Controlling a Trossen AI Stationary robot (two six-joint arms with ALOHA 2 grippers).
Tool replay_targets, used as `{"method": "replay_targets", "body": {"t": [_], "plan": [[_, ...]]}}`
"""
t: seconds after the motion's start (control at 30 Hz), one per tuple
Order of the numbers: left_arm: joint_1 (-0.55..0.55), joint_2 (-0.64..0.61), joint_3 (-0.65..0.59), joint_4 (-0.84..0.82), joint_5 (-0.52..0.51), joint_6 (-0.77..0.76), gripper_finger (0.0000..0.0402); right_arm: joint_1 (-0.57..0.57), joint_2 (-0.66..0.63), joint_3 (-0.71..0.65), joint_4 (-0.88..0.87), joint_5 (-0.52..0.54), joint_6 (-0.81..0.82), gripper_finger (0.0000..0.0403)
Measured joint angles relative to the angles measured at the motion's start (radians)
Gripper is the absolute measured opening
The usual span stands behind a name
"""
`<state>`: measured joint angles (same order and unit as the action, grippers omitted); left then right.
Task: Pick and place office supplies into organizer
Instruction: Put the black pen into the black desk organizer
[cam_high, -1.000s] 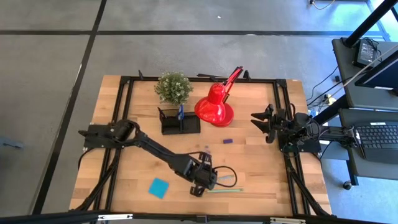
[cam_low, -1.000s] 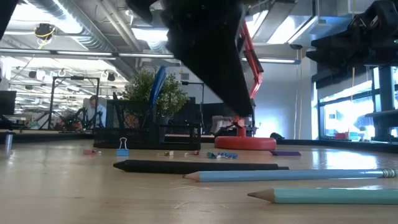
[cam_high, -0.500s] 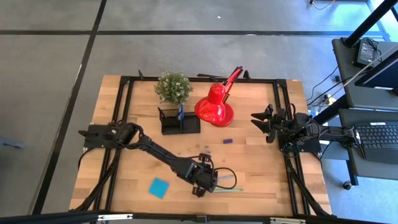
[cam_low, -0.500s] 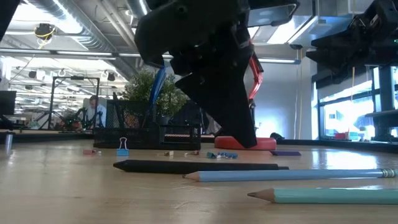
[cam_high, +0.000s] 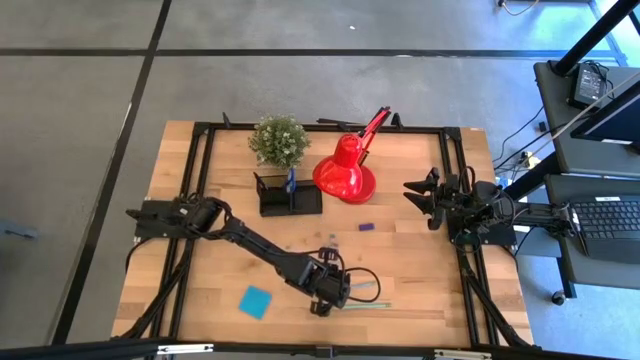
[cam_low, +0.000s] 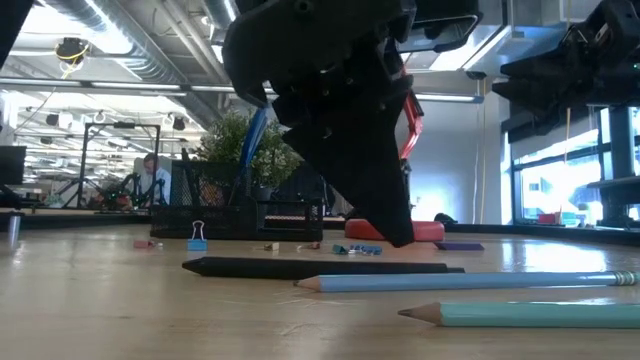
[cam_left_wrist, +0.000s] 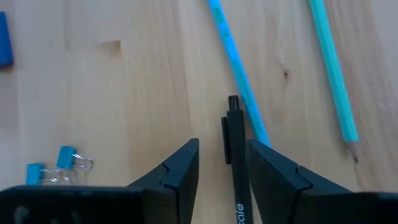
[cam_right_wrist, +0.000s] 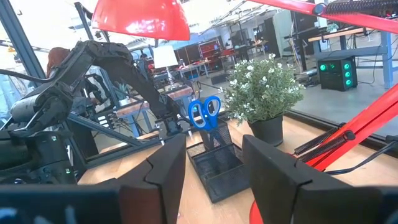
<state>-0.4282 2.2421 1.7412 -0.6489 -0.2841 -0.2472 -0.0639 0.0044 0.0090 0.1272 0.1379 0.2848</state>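
The left gripper (cam_left_wrist: 222, 163) hangs low over the table's near edge with its jaws open, one finger on either side of a black pen (cam_left_wrist: 234, 146) that lies flat on the wood just beside a blue pencil (cam_left_wrist: 239, 78), with a teal pencil (cam_left_wrist: 333, 68) and two blue binder clips (cam_left_wrist: 53, 165) nearby. The right gripper (cam_high: 418, 197) waits at the table's right side, jaws open and empty. The black mesh organizer (cam_high: 290, 196) stands well apart toward the back (blue-handled scissors (cam_right_wrist: 204, 112) upright in it), beside the red lamp (cam_high: 345, 172) and potted plant (cam_high: 279, 140).

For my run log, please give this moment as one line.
left gripper: open, straddling black pen on table | right gripper: open, waiting at right edge | scissors: standing in organizer
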Motion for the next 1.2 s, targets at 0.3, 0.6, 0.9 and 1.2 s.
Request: {"method": "replay_targets", "body": {"t": [0.3,0.6,0.9,1.2], "plan": [[0.013,0.049,0.003,0.022,0.052,-0.007,0.0127,0.000,-0.001,0.000,-0.013,0.000,0.000,0.0162],[0.038,0.057,0.005,0.003,0.130,-0.050,0.0127,0.002,0.001,0.000,-0.044,0.000,0.001,0.0162],[0.037,0.059,0.004,-0.011,0.127,-0.054,0.0111,0.002,0.001,0.000,-0.044,0.000,0.002,0.0162],[0.040,0.059,0.002,-0.012,0.150,-0.071,0.0053,0.002,0.001,0.000,-0.039,0.000,0.029,0.0162]]}}
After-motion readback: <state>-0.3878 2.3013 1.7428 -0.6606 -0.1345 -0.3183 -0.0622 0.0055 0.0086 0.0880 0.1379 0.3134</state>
